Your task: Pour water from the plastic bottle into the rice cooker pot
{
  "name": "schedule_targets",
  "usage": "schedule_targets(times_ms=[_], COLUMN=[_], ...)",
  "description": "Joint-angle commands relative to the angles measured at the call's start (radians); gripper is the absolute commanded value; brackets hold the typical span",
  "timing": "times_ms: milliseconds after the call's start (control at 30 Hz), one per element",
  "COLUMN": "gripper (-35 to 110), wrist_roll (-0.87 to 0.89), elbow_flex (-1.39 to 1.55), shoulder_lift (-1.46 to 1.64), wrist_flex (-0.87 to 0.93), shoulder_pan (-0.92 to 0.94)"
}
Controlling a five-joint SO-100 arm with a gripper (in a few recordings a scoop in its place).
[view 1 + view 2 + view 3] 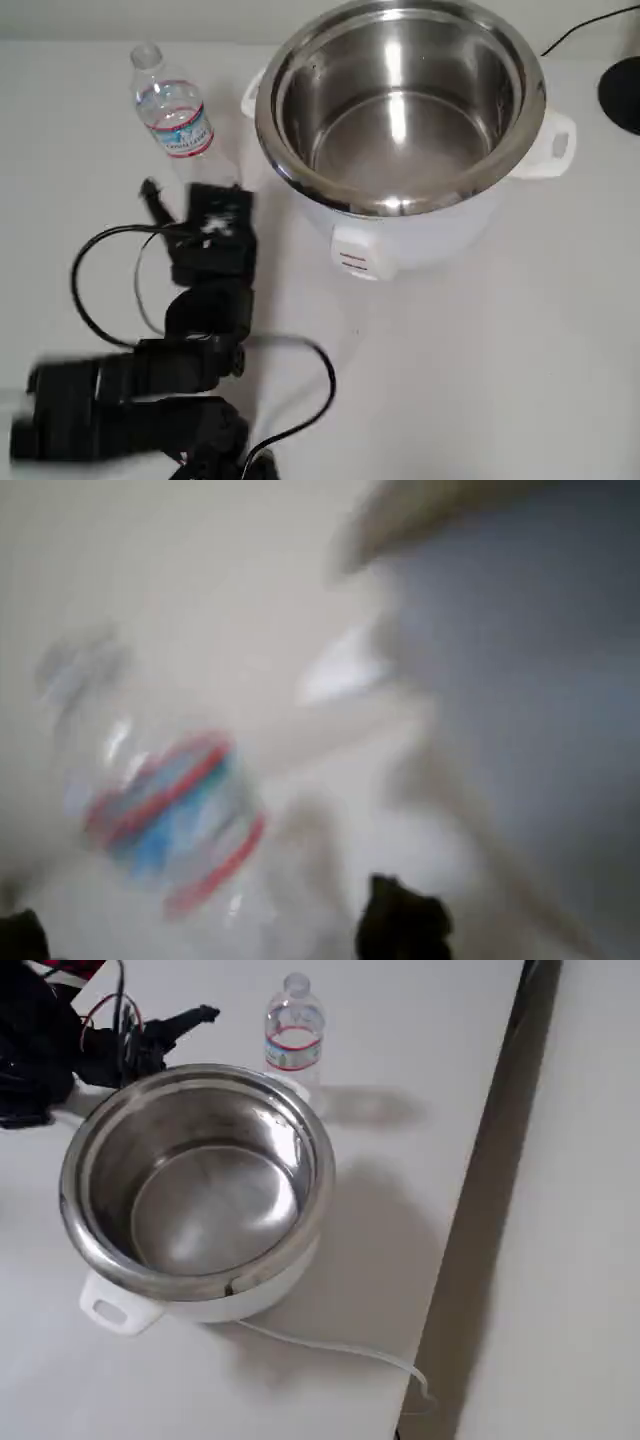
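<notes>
The plastic bottle point(172, 108) stands upright and capless on the white table, left of the cooker; it is clear, with a white-blue label edged in red. I cannot make out the water inside it. The rice cooker pot point(400, 100) is a wide shiny steel bowl, dry inside, in a white body with side handles. My black gripper point(185, 192) is open just short of the bottle's base, not touching it. In the blurred wrist view the bottle point(160, 800) lies ahead between the dark fingertips point(400, 920). In the fixed view the bottle point(295, 1035) stands behind the pot point(200, 1180), with my gripper point(170, 1032) to its left.
Black cables point(100, 290) loop from my arm above the table. A dark round object point(622, 92) sits at the overhead view's right edge. The cooker's white cord point(340, 1350) trails toward the table edge point(470, 1220).
</notes>
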Motion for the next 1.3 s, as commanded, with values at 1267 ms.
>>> schedule_targets(times_ms=[1267], gripper=[0], wrist_roll=[0.850], elbow_flex=[-0.098], shoulder_lift=[1.077], wrist_flex=[2.138], shoulder_pan=[0.282])
